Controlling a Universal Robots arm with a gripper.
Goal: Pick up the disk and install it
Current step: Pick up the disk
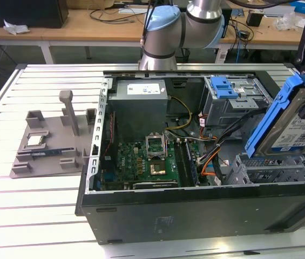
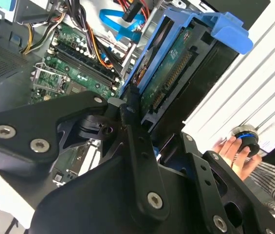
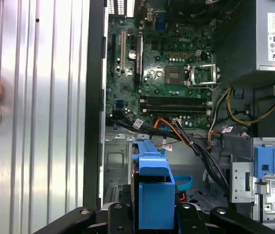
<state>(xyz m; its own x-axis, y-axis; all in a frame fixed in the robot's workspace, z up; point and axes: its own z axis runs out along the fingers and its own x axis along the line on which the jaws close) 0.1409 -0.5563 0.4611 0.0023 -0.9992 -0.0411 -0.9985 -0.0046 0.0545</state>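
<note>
Nearest the lens in the second wrist view, the gripper [image 2: 128, 105]: black linkage with jaws closed on the disk [image 2: 171, 73], gripping one end of its blue carrier frame; the disk's green circuit side faces this camera. In the first wrist view the carrier's blue end sits between the finger bases, above the open case. Exterior view: the disk [image 1: 295, 127] is at the exterior view's right, held clear of the case floor and tilted, label side to the camera, its lower end near a grey metal bay [image 1: 282, 170]; whether they touch cannot be told. Beside it, toward centre frame, the drive cage [image 1: 238, 105] carries a blue latch [image 1: 222, 86] on top. The computer case [image 1: 195, 216] lies on its side with the panel off; inside are the motherboard [image 1: 141, 162], a grey power supply [image 1: 139, 102] at upper centre, and orange and black cables [image 1: 211, 159] between board and cage. At the exterior view's left a grey fixture [image 1: 49, 140] stands apart from the case and holds a small square chip [image 1: 35, 141]. Both rest on a slatted metal table [image 1: 33, 216]. The robot arm [image 1: 179, 27] rises at upper centre before a wooden bench [image 1: 87, 21]. A person's hand [image 2: 229, 151] rests at a blue-ringed button [image 2: 247, 139] at the table's edge.
</note>
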